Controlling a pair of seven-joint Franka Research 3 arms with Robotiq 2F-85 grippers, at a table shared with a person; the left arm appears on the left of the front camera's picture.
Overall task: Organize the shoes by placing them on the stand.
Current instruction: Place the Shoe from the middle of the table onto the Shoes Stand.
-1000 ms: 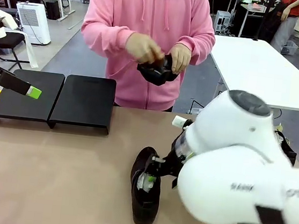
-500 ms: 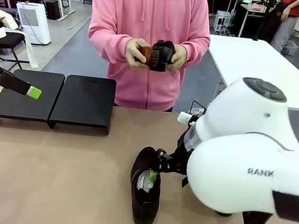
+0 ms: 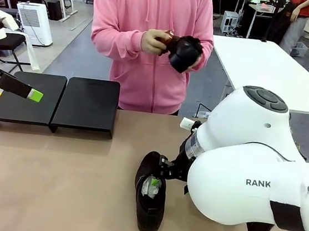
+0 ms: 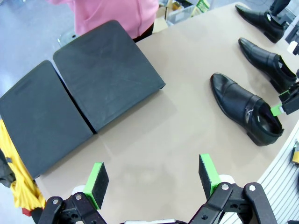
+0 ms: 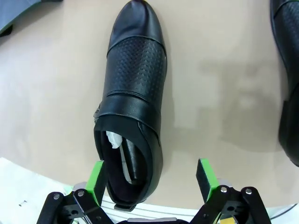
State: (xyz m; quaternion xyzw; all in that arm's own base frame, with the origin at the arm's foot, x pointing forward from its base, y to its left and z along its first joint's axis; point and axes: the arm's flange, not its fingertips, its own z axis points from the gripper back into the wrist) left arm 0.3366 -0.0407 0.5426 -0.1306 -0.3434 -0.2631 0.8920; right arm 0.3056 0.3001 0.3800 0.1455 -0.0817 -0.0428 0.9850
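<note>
One glossy black shoe (image 3: 149, 198) lies on the table, toe pointing away from me, with white paper (image 5: 114, 140) in its opening. My right gripper (image 3: 161, 176) hovers open just above its heel. In the right wrist view the heel of the shoe (image 5: 133, 98) sits between the spread green pads of the gripper (image 5: 151, 177), nearer the left one. The person holds another shoe (image 3: 184, 52) and a brown brush at chest height. The stand (image 3: 86, 105) is two black platforms side by side at the far left. My left gripper (image 4: 152, 173) hangs open over bare table near the stand (image 4: 105, 70).
Two more shoes (image 4: 266, 58) lie beyond the near one (image 4: 245, 109) in the left wrist view. A yellow object (image 4: 18, 186) lies by the stand's outer end. My right arm's white bulk (image 3: 248, 171) covers the table's right side.
My right gripper has opened wider and drawn slightly up and back from the shoe's opening. The person lifted the held shoe and brush higher. The left arm stayed still.
</note>
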